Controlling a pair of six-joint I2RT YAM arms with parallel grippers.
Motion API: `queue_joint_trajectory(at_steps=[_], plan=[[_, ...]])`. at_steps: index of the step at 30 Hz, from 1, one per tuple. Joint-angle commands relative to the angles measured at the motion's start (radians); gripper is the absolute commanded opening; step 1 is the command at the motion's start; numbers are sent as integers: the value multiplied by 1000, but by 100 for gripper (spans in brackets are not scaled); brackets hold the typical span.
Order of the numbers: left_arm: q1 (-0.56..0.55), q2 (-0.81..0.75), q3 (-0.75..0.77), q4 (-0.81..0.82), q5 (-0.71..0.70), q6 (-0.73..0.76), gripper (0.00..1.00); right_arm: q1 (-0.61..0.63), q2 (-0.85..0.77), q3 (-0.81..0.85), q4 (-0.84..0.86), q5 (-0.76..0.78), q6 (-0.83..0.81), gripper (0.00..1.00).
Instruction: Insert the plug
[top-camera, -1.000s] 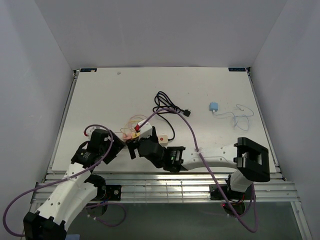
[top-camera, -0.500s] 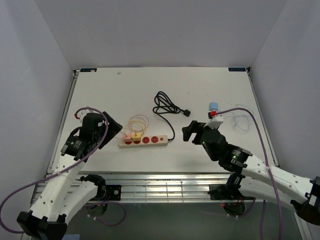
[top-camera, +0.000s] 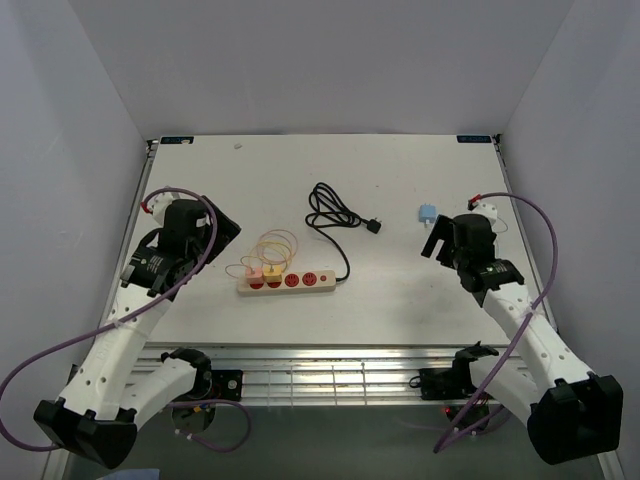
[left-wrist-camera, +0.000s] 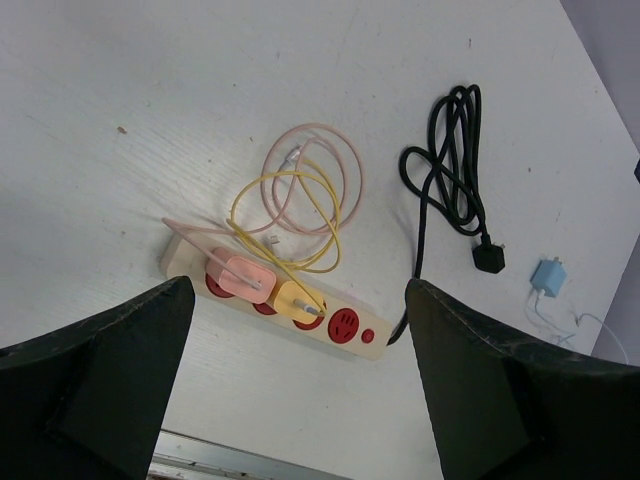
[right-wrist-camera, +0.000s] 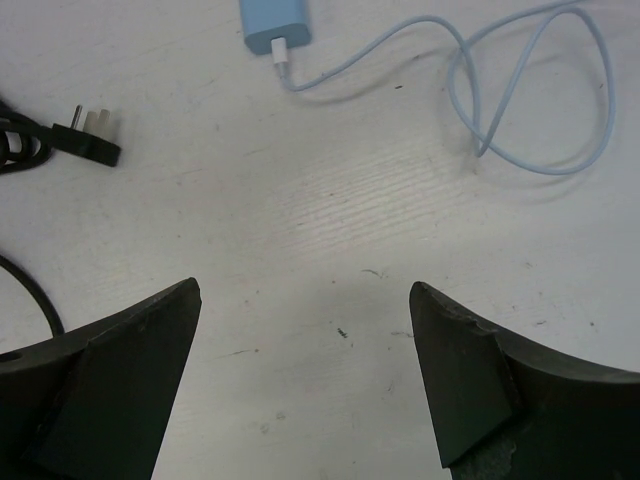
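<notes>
A cream power strip (top-camera: 312, 282) (left-wrist-camera: 180, 262) with red sockets lies mid-table. A pink plug (left-wrist-camera: 238, 277) and a yellow plug (left-wrist-camera: 297, 300) sit in it, and two red sockets (left-wrist-camera: 343, 323) beside them are free. A loose blue plug (top-camera: 427, 213) (right-wrist-camera: 275, 20) with a pale blue cable (right-wrist-camera: 520, 100) lies on the table at the right. My left gripper (top-camera: 224, 234) (left-wrist-camera: 300, 288) hangs open above and left of the strip, holding nothing. My right gripper (top-camera: 433, 241) (right-wrist-camera: 305, 288) is open over bare table, just short of the blue plug.
The strip's black cord (top-camera: 330, 212) is coiled behind it and ends in a black plug (top-camera: 374, 225) (right-wrist-camera: 90, 140) between the strip and the blue plug. Pink and yellow cables (left-wrist-camera: 300, 190) loop behind the strip. White walls close in both sides.
My right arm swung from over the strip across to the right, stopping near the blue plug. My left arm drew back to the left and up, and its jaws spread wider.
</notes>
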Motion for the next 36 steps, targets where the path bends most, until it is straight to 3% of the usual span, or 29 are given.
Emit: queue_joint_trajectory(at_steps=[1, 5, 12, 18, 25, 36], plan=[[-2, -26, 25, -26, -77, -5, 98, -104, 1, 76, 30, -108, -103, 90], [-2, -23, 31, -26, -96, -1, 98, -166, -2, 73, 56, -151, -149, 90], [-2, 5, 47, -13, -139, 24, 98, -166, -2, 110, 57, -153, -157, 90], [-2, 0, 22, 50, -179, 39, 98, -166, -100, 76, 145, -114, -155, 90], [-2, 3, -21, 130, -173, 58, 98, -166, -217, 42, 172, -96, -170, 90], [-2, -17, -65, 150, -118, 61, 98, -166, -223, 30, 140, -130, -166, 90]])
